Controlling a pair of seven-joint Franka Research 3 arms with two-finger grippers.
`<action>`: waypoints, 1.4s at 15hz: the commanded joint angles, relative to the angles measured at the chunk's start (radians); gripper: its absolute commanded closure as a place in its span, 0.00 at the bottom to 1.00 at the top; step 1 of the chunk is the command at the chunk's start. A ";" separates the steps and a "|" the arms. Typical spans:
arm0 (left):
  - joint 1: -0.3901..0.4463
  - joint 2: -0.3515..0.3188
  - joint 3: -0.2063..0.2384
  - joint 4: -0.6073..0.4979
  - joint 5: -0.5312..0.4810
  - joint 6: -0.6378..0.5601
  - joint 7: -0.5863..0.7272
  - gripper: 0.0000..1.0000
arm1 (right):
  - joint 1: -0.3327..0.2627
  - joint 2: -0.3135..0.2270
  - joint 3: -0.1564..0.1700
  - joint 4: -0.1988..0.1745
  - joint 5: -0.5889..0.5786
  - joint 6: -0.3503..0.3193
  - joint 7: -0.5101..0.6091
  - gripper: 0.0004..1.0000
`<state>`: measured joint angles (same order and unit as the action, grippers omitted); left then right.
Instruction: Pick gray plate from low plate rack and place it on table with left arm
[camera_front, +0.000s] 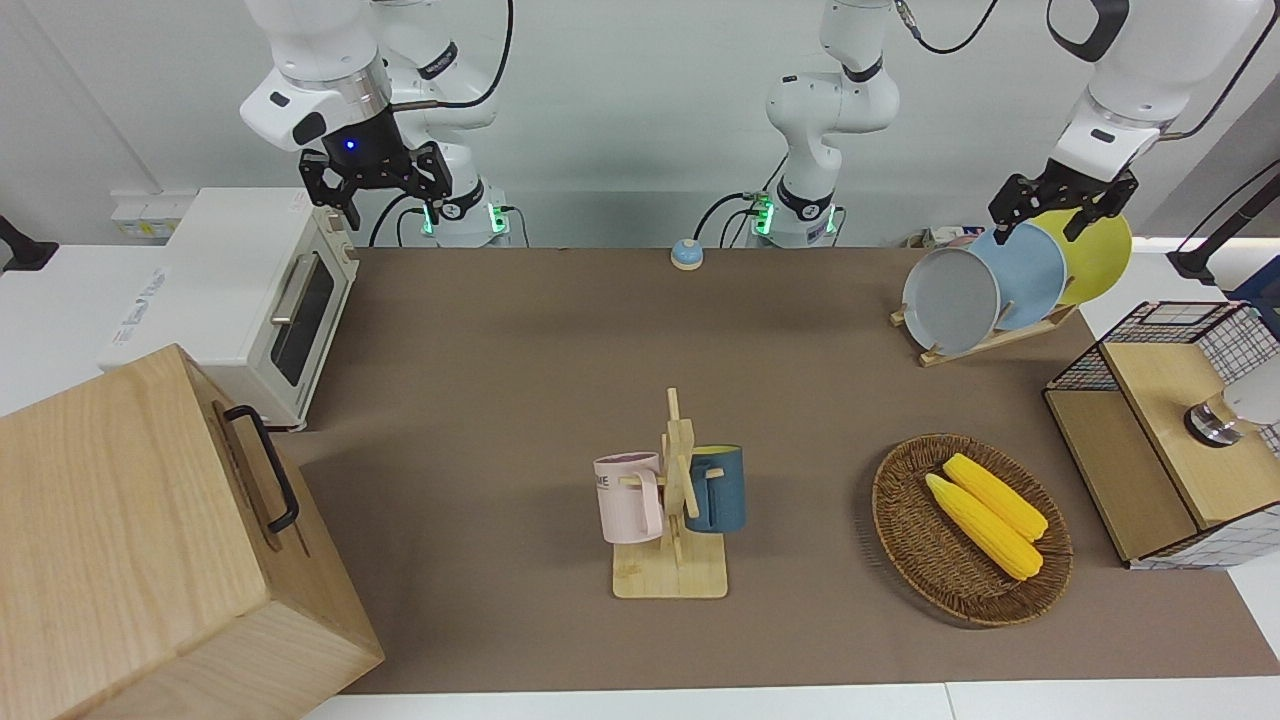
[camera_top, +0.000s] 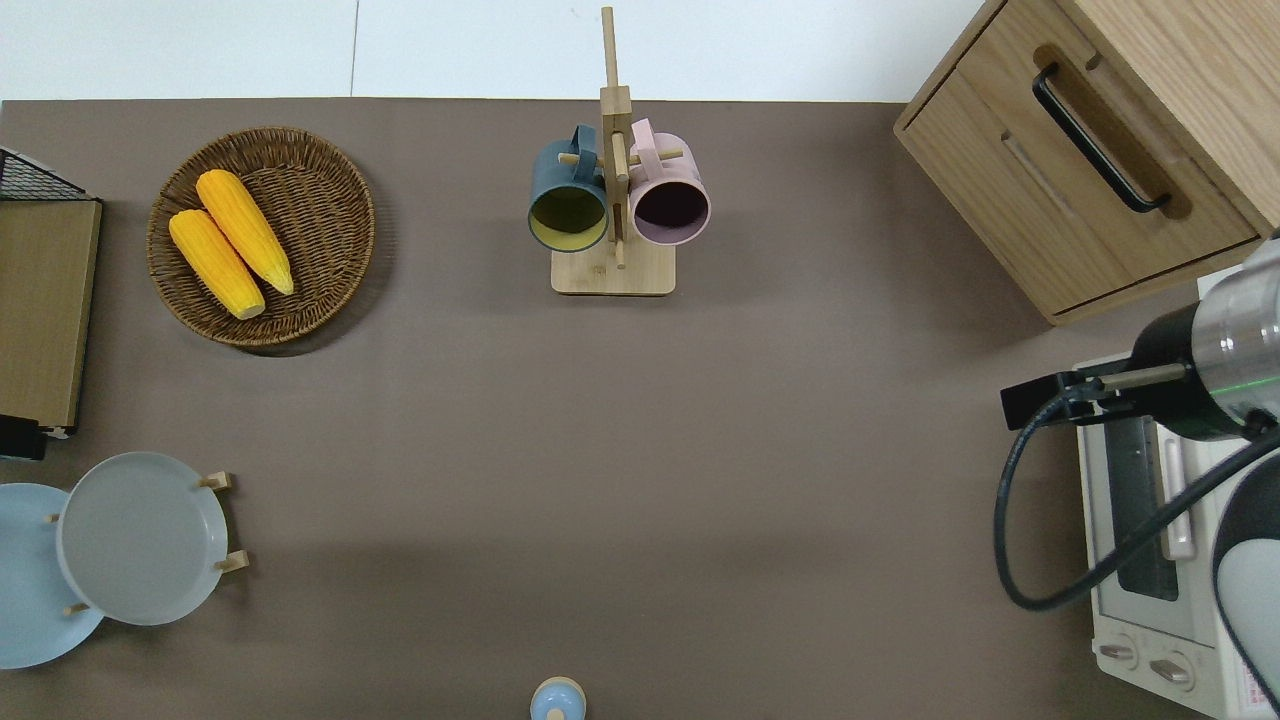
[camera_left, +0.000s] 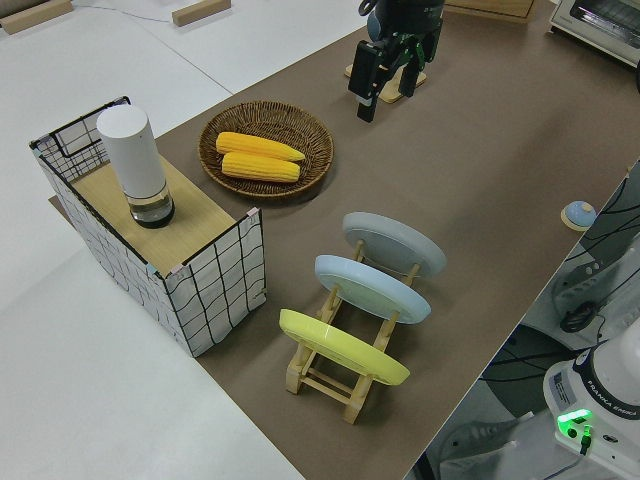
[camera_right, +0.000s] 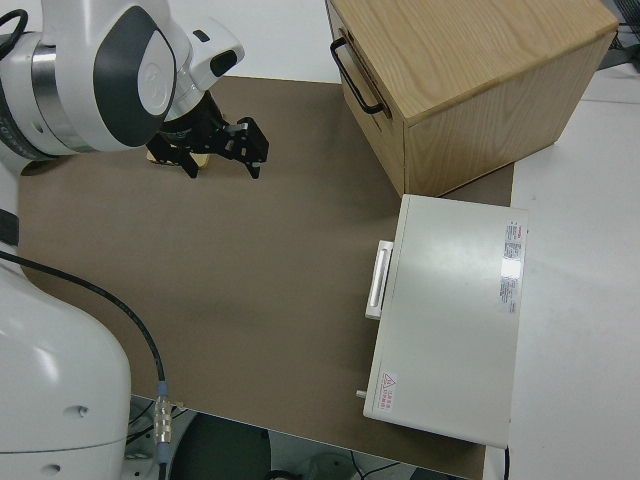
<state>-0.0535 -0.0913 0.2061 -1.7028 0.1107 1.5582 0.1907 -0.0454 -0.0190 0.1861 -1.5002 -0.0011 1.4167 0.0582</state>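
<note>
The gray plate (camera_front: 950, 300) leans in the low plate rack (camera_front: 985, 343) as the plate nearest the table's middle; it also shows in the overhead view (camera_top: 140, 537) and the left side view (camera_left: 393, 243). My left gripper (camera_front: 1063, 208) is open and empty, up in the air above the light-blue and yellow plates, touching nothing. Only a black bit of it shows at the overhead view's edge (camera_top: 20, 440). The left side view shows it with its fingers apart (camera_left: 385, 88). My right gripper (camera_front: 375, 185) is open and parked. The table (camera_front: 560, 350) is brown.
A light-blue plate (camera_front: 1035, 260) and a yellow plate (camera_front: 1100, 255) lean in the same rack. A wire-sided crate (camera_front: 1160, 400), a wicker basket with corn (camera_front: 970, 530), a mug stand (camera_front: 675, 500), a toaster oven (camera_front: 250, 300), a wooden cabinet (camera_front: 150, 540) and a small bell (camera_front: 686, 254) stand around.
</note>
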 joint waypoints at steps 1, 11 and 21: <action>0.018 -0.016 0.006 -0.061 0.020 0.043 0.016 0.01 | -0.010 -0.002 0.006 0.006 0.010 -0.013 -0.001 0.01; 0.012 -0.062 0.004 -0.259 0.075 0.163 0.004 0.01 | -0.010 -0.002 0.006 0.006 0.010 -0.013 -0.001 0.01; 0.023 -0.068 0.006 -0.445 0.118 0.296 -0.016 0.01 | -0.010 -0.002 0.006 0.006 0.010 -0.013 -0.001 0.01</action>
<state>-0.0337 -0.1255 0.2098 -2.0862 0.1969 1.8160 0.1909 -0.0454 -0.0190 0.1861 -1.5002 -0.0011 1.4167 0.0582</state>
